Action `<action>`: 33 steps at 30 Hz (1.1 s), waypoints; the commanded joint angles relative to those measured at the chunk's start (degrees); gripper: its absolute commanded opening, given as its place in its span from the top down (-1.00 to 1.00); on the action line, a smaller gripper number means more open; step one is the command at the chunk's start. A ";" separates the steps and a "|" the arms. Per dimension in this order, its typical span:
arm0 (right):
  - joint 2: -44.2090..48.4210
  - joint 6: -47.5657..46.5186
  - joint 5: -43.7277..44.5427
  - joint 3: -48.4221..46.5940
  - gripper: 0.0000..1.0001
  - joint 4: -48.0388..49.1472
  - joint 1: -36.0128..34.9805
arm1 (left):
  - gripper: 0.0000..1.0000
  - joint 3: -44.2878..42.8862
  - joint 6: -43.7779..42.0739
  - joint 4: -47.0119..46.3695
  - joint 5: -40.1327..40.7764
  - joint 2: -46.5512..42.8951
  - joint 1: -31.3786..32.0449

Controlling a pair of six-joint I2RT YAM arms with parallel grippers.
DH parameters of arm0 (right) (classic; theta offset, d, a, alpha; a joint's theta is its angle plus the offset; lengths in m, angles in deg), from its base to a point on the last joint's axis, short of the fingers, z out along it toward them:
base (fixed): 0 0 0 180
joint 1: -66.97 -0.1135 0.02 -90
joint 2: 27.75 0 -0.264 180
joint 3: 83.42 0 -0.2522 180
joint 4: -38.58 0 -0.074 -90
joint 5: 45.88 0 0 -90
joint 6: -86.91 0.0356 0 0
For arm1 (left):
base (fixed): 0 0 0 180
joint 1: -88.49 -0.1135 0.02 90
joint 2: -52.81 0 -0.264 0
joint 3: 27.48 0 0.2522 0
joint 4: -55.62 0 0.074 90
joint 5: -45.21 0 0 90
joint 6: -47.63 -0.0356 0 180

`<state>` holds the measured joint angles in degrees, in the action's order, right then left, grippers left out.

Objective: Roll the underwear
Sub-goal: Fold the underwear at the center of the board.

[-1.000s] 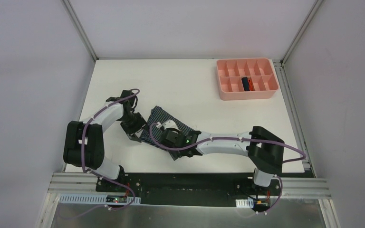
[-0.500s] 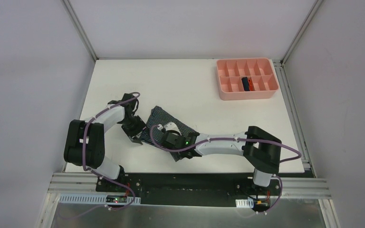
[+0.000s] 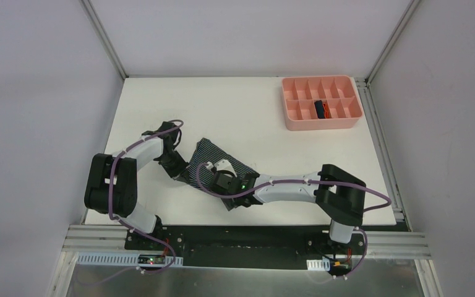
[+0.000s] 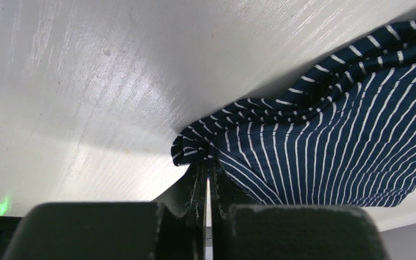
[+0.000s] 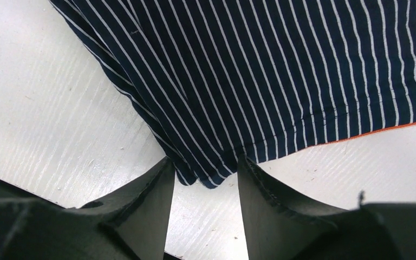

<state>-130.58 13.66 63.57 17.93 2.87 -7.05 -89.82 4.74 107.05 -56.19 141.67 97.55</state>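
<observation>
Found the left end effector (image 4: 207, 165) pinched fully closed on a bunched corner of the striped underwear (image 4: 325, 146), with folds of cloth gathered at the tips. Found the right end effector (image 5: 203, 172) about half open, straddling another corner of the same garment, with cloth between the fingers but no visible clamp. Noted an orange trim line (image 5: 395, 128) along the hem beside that corner.

Located the garment mostly flat on the worktop (image 4: 86, 81), between the two end effectors, towards the near left in the overhead view. Saw it raised and wrinkled at both grips.

Judged the cloth light, thin and limp: likely to drape, bunch and slide on the smooth surface rather than hold a shape. Recommend taking hold at hems or corners, pinching both layers together, and keeping tension even across the edge for a tight roll. Flagged a risk of one layer slipping from a shallow pinch.

Recorded a second navy brief (image 3: 321, 109), already bundled, in a near-row compartment of the pink tray (image 3: 321, 125), well apart at the far right.
</observation>
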 commanded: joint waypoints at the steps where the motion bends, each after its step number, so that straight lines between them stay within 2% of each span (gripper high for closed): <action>1: 1.08 1.09 2.09 0.12 0.04 -0.03 -0.29 | 1.00 0.61 -0.39 0.56 1.16 -0.94 0.43; 3: 0.81 1.08 2.09 0.07 0.14 0.07 -0.34 | 1.00 0.51 -0.44 0.56 1.14 -1.14 0.43; 5: 0.62 1.08 2.14 0.12 0.33 0.14 -0.48 | 1.00 0.37 -0.52 0.56 1.08 -1.31 0.43; 10: 1.19 0.14 1.97 0.59 1.00 0.01 -0.60 | 1.00 0.02 -0.70 0.61 0.89 -1.75 0.48; 23: 8.81 -11.74 -4.33 3.86 1.00 -2.78 -0.68 | 1.00 -2.06 0.53 3.57 0.19 -8.51 0.36; 29: 10.28 -14.21 -6.02 2.27 1.00 -6.29 -0.38 | 1.00 -4.37 1.12 4.32 -1.32 -10.28 0.43; 33: 10.58 -15.86 -11.11 0.19 1.00 -8.98 1.22 | 1.00 -7.87 0.75 4.88 -1.74 -8.86 0.43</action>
<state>-122.56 0.94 57.62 21.08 -0.68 -7.03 -93.23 5.05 110.07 -57.87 132.97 97.57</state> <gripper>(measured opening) 0.031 0.010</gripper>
